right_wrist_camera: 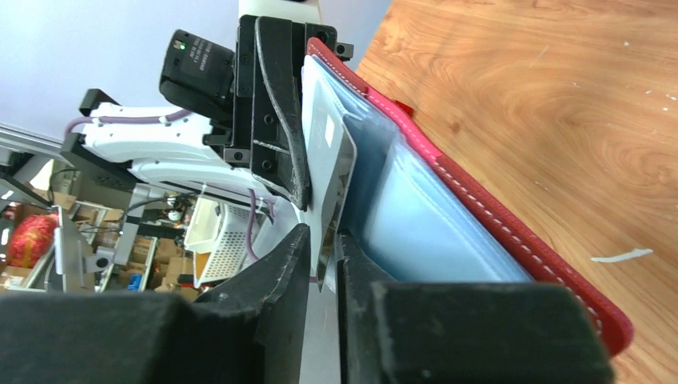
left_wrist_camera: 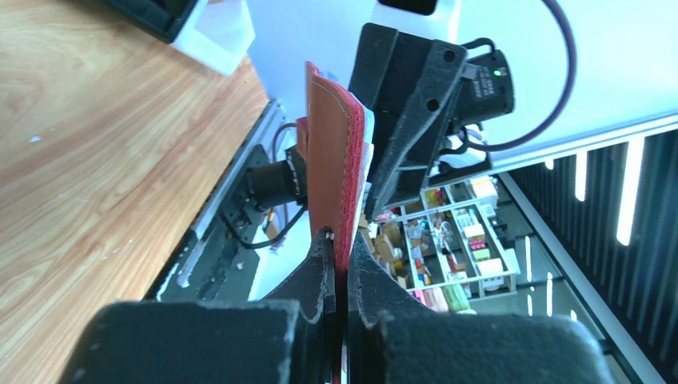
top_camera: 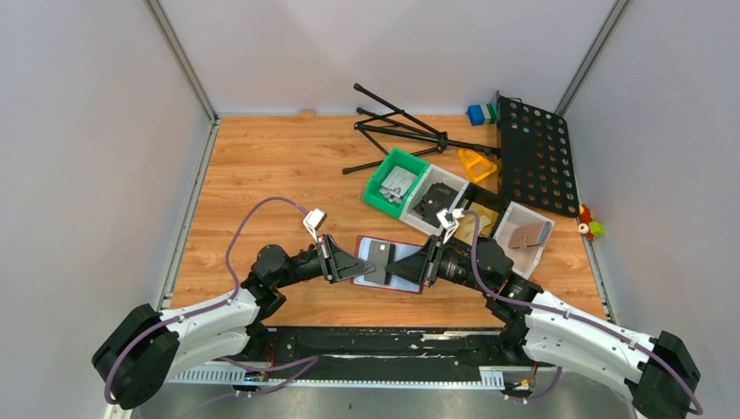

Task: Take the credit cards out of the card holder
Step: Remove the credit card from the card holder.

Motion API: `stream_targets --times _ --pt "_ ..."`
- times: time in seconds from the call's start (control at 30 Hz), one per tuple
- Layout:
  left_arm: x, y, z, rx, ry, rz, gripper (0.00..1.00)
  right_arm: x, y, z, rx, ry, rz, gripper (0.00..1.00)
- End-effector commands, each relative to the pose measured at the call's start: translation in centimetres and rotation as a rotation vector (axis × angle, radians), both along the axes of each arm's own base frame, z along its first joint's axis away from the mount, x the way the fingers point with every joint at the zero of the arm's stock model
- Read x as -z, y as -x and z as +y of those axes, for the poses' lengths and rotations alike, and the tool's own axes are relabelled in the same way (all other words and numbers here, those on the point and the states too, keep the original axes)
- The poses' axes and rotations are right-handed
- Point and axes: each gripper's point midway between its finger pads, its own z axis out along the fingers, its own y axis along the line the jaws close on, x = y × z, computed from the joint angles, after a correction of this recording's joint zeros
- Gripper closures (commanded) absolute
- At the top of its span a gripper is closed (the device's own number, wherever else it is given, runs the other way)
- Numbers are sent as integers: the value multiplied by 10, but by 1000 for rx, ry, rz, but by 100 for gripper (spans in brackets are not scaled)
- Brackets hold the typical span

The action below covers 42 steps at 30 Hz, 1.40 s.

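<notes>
Two claws point(left_wrist_camera: 340, 254) point(right_wrist_camera: 324, 250), one card holder point(right_wrist_camera: 432, 232) (one card point(right_wrist_camera: 333, 182)).

Top external looks down from high behind the arm bases, with the whole tabletop point(top_camera: 262, 166) in frame. Left wrist view sits tight behind the left claw point(left_wrist_camera: 339, 250), facing the right arm; right wrist view sits tight behind the right claw point(right_wrist_camera: 322, 240), facing the left arm. All three views share the card holder point(top_camera: 403, 281) between the claws; the card point(right_wrist_camera: 340, 172) shows closest in the right wrist view.
</notes>
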Motion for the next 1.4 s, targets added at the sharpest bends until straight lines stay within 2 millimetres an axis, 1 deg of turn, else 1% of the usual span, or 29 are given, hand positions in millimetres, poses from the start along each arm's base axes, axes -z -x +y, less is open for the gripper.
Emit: stream_targets --times 0.0,0.03,0.13,0.23,0.3,0.4,0.47,0.53,0.57,0.63,0.7,0.73,0.77,0.8,0.83,0.87,0.93,1.0,1.07,1.1,1.17,1.27,1.37 --pt "-27 9 2 42 107 -48 100 -30 8 6 -61 -119 -38 86" --pt "-29 10 2 45 119 -50 100 -30 8 7 -62 -114 -33 88" --pt "-34 12 2 58 137 -53 100 -28 7 7 -57 -111 -26 91" --pt "-36 13 3 63 148 -54 100 -28 6 5 -44 -115 -22 100" --pt "-38 13 4 56 160 -58 99 -26 5 3 -28 -112 -17 100" --pt "-40 10 8 18 170 -67 87 -23 1 -7 15 -103 -10 100" --pt "-41 7 10 -7 165 -76 86 -19 -1 -14 42 -88 -2 100" --pt "-40 3 13 -37 158 -80 88 -13 -3 -20 58 -71 7 100" --pt "-42 -4 20 -91 164 -84 94 -2 -6 -27 76 -40 30 100" --pt "-40 -10 25 -134 144 -93 98 7 -10 -33 97 3 50 100" --pt "-28 -15 25 -166 58 -101 99 12 -18 -41 136 38 54 100" --pt "-17 -19 25 -188 -16 -94 99 13 -20 -45 153 55 56 100" --pt "-6 -23 28 -214 -92 -95 100 16 -26 -52 190 81 58 100" --pt "9 -27 32 -239 -190 -95 100 20 -31 -59 221 123 57 100" --pt "18 -29 37 -260 -247 -95 100 24 -36 -65 254 161 68 100" --pt "23 -30 41 -278 -283 -101 100 29 -42 -73 295 214 72 100" --pt "26 -32 46 -295 -326 -122 100 37 -57 -89 377 341 71 100" --pt "33 -32 48 -298 -366 -127 100 40 -74 -103 459 441 57 100" --pt "39 -33 50 -298 -393 -129 100 36 -87 -109 492 495 39 100" --pt "42 -33 50 -297 -403 -126 100 30 -98 -113 530 515 21 100" --pt "46 -33 49 -291 -415 -124 100 28 -115 -119 579 569 18 100" --pt "51 -33 48 -277 -436 -128 100 35 -142 -134 660 655 68 100" --pt "54 -33 47 -266 -452 -131 100 39 -162 -140 700 681 100 100"
